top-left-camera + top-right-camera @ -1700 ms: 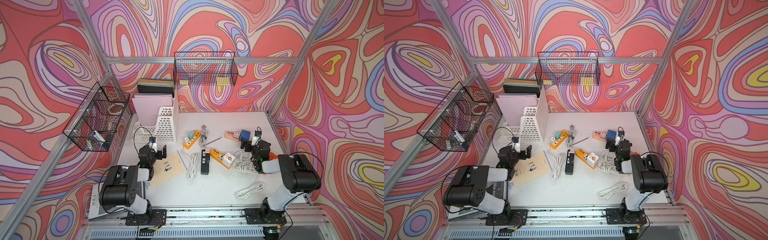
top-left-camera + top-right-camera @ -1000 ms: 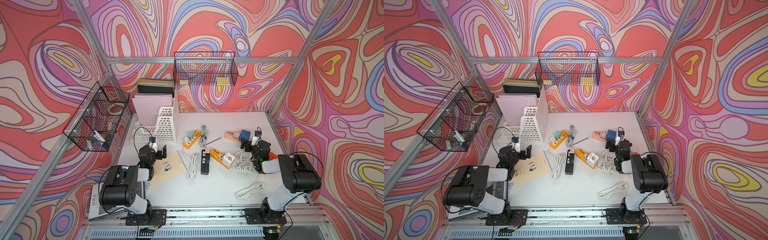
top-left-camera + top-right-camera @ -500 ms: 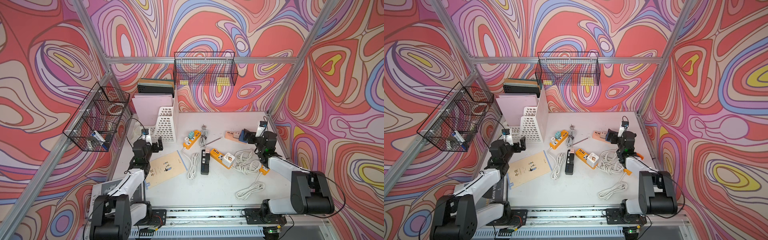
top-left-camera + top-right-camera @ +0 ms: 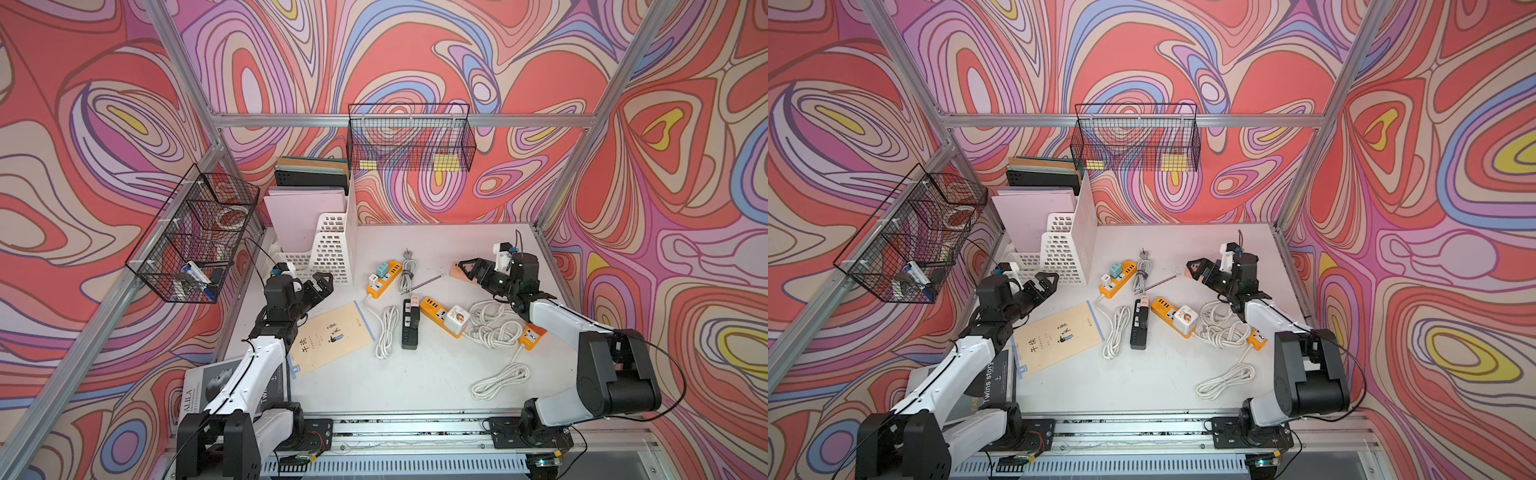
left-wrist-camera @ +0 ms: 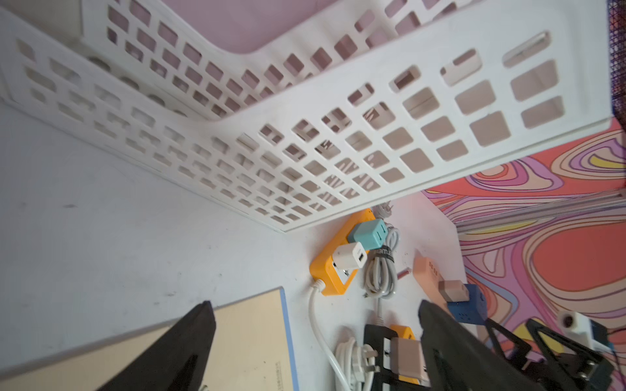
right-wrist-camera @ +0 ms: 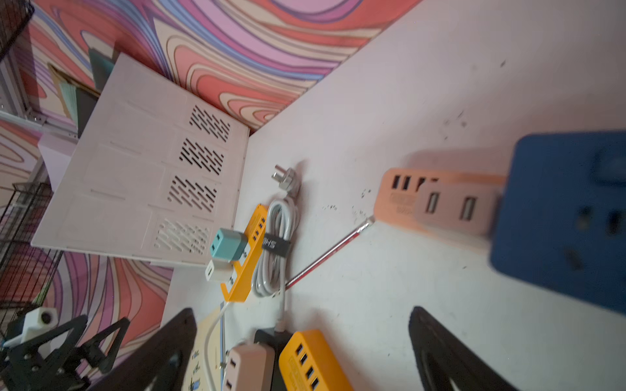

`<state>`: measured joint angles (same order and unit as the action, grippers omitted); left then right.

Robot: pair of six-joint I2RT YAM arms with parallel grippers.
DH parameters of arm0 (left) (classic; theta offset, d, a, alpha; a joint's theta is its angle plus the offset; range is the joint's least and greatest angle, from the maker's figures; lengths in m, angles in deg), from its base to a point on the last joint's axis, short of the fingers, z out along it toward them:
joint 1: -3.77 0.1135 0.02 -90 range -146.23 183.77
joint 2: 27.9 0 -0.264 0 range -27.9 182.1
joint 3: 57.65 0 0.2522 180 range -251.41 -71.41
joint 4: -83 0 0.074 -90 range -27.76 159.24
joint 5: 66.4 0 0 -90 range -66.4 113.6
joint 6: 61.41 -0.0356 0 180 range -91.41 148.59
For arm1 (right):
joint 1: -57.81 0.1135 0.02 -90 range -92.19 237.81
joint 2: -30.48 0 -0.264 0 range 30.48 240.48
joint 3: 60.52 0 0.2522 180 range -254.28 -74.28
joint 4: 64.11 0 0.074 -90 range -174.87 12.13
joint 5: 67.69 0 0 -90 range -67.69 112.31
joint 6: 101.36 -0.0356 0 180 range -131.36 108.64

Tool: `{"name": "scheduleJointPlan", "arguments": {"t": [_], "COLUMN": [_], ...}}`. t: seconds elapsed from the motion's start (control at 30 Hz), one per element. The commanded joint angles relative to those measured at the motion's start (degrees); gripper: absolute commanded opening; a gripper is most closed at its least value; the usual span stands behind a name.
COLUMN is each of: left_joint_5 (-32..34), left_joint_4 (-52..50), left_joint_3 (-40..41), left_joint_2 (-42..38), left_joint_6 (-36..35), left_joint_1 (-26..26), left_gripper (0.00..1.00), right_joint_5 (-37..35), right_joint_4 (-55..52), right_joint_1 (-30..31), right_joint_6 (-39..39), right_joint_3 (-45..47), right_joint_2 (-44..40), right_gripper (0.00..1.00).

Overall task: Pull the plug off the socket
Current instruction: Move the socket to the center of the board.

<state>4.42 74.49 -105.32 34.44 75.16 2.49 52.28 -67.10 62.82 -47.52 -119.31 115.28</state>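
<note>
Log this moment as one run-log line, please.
left gripper: open, empty | right gripper: open, empty, near peach plastic power strip | teal cube plug: seated in orange plastic power strip | untouched

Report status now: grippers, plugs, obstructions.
Both jaws open, empty: left gripper, right gripper. Teal plug and white plug seated in orange power strip. Coiled grey cable beside it, nothing on top.

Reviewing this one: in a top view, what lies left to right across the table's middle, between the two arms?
Booklet, coiled white cord, black power strip, orange power strip carrying a white cube plug, tangled white cable, orange socket block.
</note>
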Motion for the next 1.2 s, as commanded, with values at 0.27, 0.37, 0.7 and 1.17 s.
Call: {"name": "scheduleJointPlan", "arguments": {"t": [0.27,0.37,0.7,1.17], "left_joint_5": [10.1,13.7,9.0,8.4], "left_joint_4": [-3.8,-3.4,-7.9,-18.4], "left_joint_3": [3.7,3.8,1.4,8.3], "left_joint_2": [-4.5,-3.5,0.3,-16.2], "left_joint_6": [14.2,16.1,12.5,11.2], "left_joint_1": [-25.9,-30.8,-32.1,-32.0], "left_gripper": [0.99,0.99,0.97,0.93], "right_joint_5": [-8.1,-13.4,-36.1,-40.7], "right_joint_4": [-17.1,-22.3,-39.5,-51.3], "right_joint_1": [19.0,24.9,39.2,41.6], "right_joint_6": [5.7,6.4,-14.0,-14.6], "right_joint_3": [-6.5,-9.4,-16.4,-29.9], "right_joint_2": [-4.2,-3.0,1.8,16.1], "right_gripper": [0.98,0.98,0.98,0.71]}}
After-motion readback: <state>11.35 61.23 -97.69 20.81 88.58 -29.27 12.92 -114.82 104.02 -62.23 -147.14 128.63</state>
